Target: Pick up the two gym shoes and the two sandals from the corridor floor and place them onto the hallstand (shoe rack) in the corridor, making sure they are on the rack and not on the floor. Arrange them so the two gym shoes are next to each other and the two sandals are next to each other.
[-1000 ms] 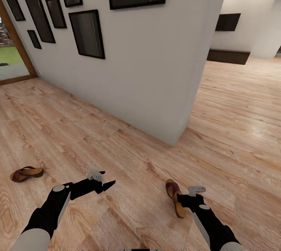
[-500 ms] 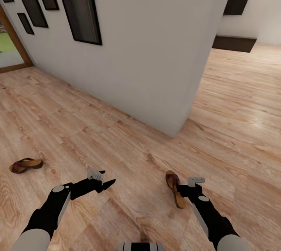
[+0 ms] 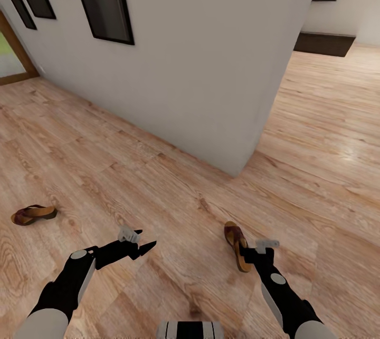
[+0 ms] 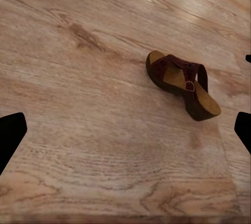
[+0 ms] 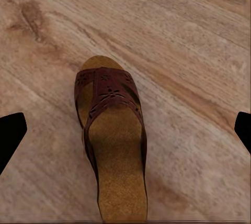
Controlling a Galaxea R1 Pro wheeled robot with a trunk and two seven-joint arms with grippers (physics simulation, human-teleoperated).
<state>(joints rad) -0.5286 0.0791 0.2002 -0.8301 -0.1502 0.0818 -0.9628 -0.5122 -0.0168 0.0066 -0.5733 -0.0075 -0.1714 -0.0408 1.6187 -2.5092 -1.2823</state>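
The right gripper (image 3: 252, 255) hangs low over the floor with its dark fingers spread wide and nothing between them; in its wrist view the fingertips sit at either edge with the small brown leather sandal with a patterned strap and tan insole (image 5: 112, 140) lying centred between them, heel end nearest the camera. From the head view that sandal (image 3: 236, 245) rests flat on the light wood-plank corridor floor (image 3: 174, 207), just beside the gripper. To take it well, the arm would likely need to descend straight down and close across the sole's narrow width near the strap, keeping the tips clear of the planks. The left gripper (image 3: 138, 243) is likewise open and empty, held above bare floor; its wrist view looks toward the same sandal (image 4: 183, 84). The second brown sandal (image 3: 34, 214) lies well apart at the far left. A grey-white wall (image 3: 211, 65) hung with dark picture frames (image 3: 103, 1) stands ahead, its corner giving onto another room, but nothing stands between the right gripper and its sandal.
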